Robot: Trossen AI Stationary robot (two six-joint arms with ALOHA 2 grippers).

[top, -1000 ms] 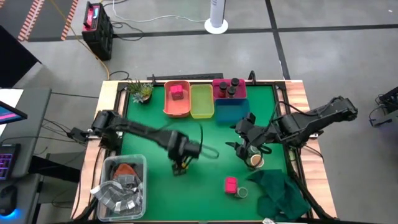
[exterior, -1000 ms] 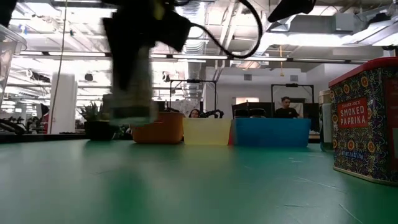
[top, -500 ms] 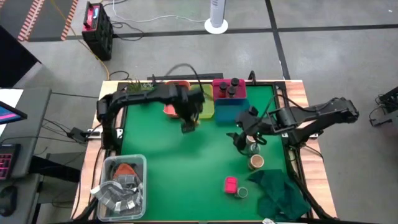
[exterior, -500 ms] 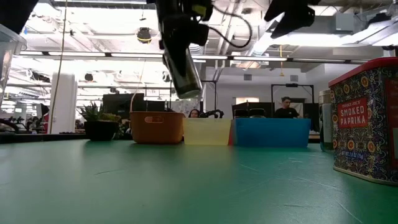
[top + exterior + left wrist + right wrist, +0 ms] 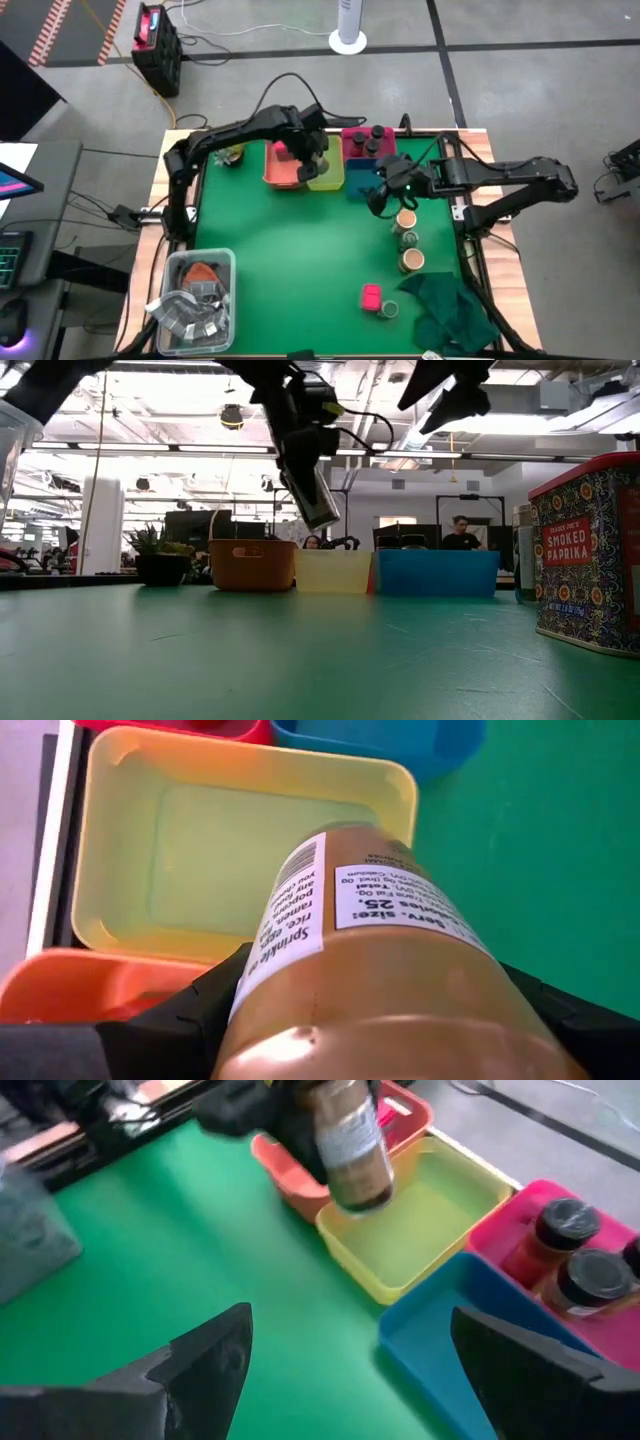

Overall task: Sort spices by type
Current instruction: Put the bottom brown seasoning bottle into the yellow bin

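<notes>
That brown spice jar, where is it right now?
The left claw holds the brown spice jar in the air above the yellow bin, beside the orange bin.

a brown spice jar with a white label [image 5: 385,970] hangs tilted, clamped above the yellow-green plastic bin [image 5: 180,850]; three dark-capped jars [image 5: 575,1250] stand beside it.

The table [image 5: 270,240] is green, with orange [image 5: 281,170], yellow [image 5: 326,178], pink [image 5: 356,140] and blue [image 5: 368,180] bins at upper centre. A brown jar [image 5: 385,990] carries a white label.
</notes>
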